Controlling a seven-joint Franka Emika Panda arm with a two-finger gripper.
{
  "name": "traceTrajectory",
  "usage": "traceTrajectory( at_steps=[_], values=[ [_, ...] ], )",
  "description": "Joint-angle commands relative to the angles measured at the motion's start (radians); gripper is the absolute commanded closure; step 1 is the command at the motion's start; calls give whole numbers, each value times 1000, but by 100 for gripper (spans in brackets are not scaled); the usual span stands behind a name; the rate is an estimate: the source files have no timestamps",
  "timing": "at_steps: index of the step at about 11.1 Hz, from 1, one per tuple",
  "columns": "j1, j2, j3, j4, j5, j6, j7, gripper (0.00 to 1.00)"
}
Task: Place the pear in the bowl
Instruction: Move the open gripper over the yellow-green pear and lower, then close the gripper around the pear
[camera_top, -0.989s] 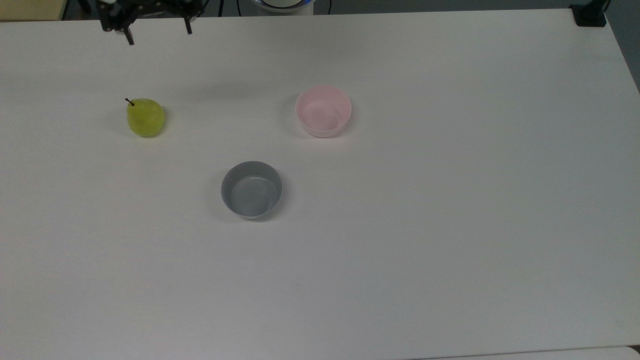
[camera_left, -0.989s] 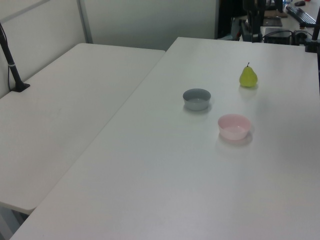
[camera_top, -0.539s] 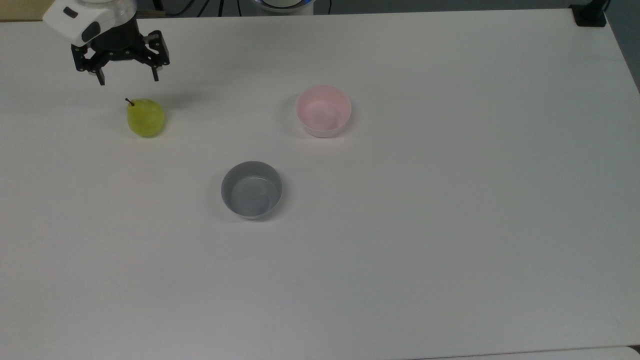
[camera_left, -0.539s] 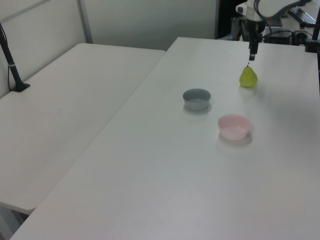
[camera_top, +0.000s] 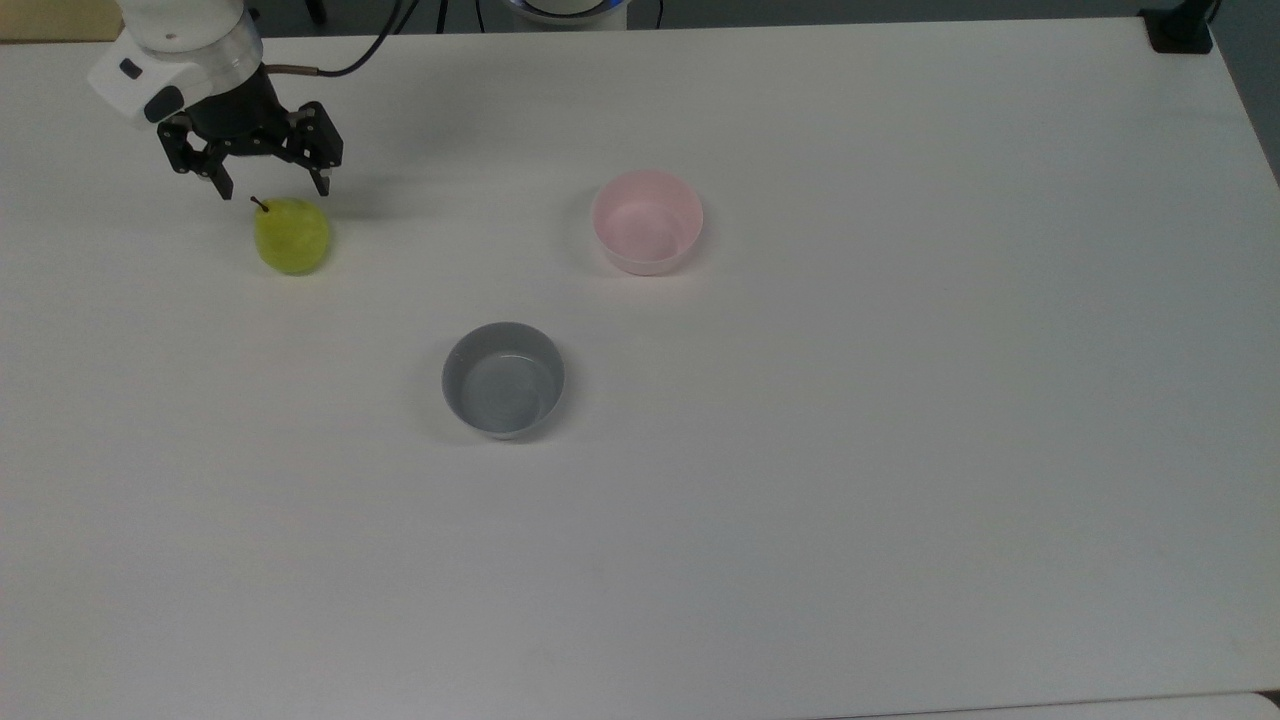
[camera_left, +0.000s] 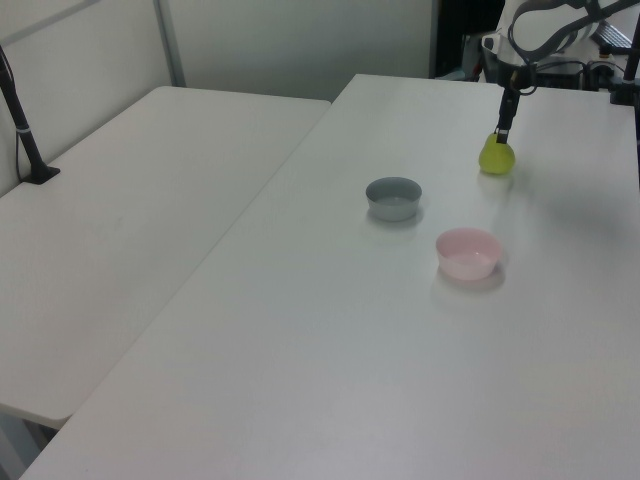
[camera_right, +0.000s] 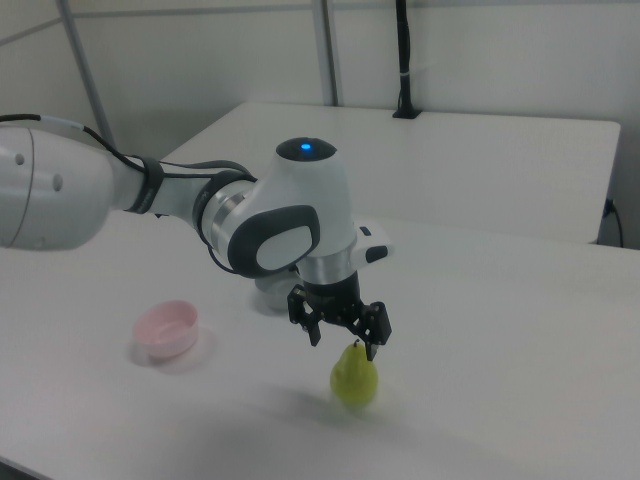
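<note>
The yellow-green pear (camera_top: 292, 236) stands upright on the white table (camera_top: 800, 500) at the top view's left, its dark stem up. My gripper (camera_top: 273, 190) hangs open just above it, one finger on each side of the stem, touching nothing. In the right view the gripper (camera_right: 343, 346) sits right over the pear (camera_right: 354, 379). In the left view the gripper (camera_left: 504, 126) covers the top of the pear (camera_left: 495, 157). The pale pink bowl (camera_top: 646, 222) stands empty near the table's middle, well to the right of the pear in the top view; it is the bowl (camera_left: 468, 252) nearest in the left view.
A grey bowl (camera_top: 503, 379) stands empty in front of the pink one in the top view. A second white table (camera_left: 120, 230) adjoins on the left view's left. A black clamp (camera_top: 1180, 30) sits at the top view's far right corner.
My gripper came in from the table's far edge and dropped down over the pear, staying open. The pear and both bowls have not moved.
</note>
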Motion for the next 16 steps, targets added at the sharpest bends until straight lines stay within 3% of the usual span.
traceTrajectory(
  at_steps=[1,5,6,7,8,9,10,11,16],
  values=[
    [12,32,-10,-6,35,68,30,0],
    [20,77,-10,-7,25,119,33,0],
    [26,84,-10,-7,25,127,33,5],
    [26,86,-10,-7,25,128,39,17],
    [26,86,-10,-7,25,124,39,49],
    [26,85,-10,-7,25,121,39,73],
    [26,83,-10,-7,26,116,39,92],
    [26,85,-10,-7,26,116,41,100],
    [29,60,-10,23,25,19,44,100]
  ],
)
